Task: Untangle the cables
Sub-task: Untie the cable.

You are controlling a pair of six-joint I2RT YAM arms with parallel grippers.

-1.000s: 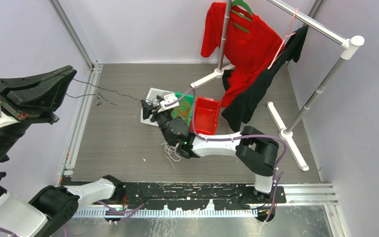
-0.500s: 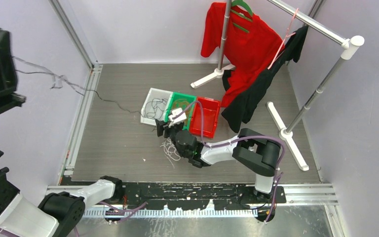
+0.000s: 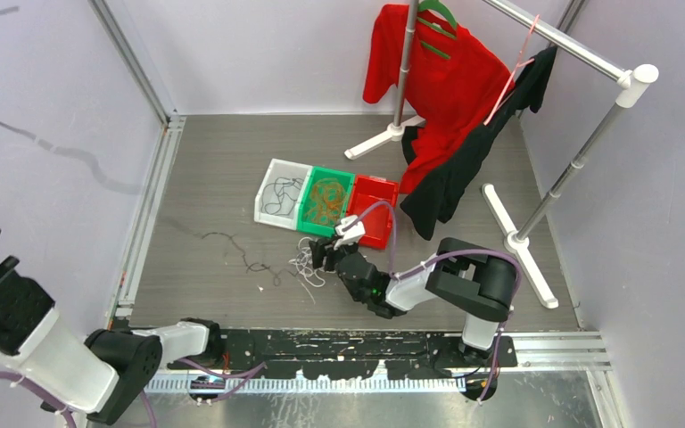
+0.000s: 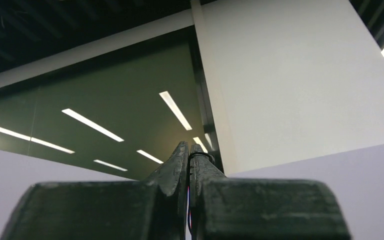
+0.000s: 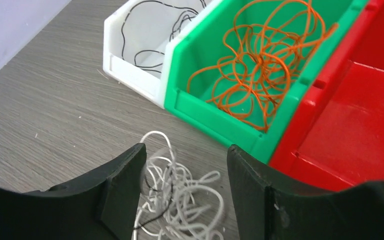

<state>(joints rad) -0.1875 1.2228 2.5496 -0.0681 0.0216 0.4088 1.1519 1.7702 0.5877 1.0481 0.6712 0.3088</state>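
— Right gripper (image 5: 185,154)?
— Wide apart, gripping nothing, low over the white cables (image 5: 180,200) bunched on the table (image 5: 55,110), just in front of the green bin (image 5: 205,112).
— And the left gripper (image 4: 188,150)?
— Pinched tight on a thin strand, held high, out of the overhead view.
— Which strand?
— Looks like the black cable (image 3: 241,251): lies loose along the table left of the white bunch, then shows as a blurred dark line toward the upper left.
— Other cables?
— Orange cables (image 5: 260,65) heaped in the green bin; black wires (image 5: 150,30) in the white bin (image 5: 130,70) touching it; red bin (image 5: 360,130) on the other side.
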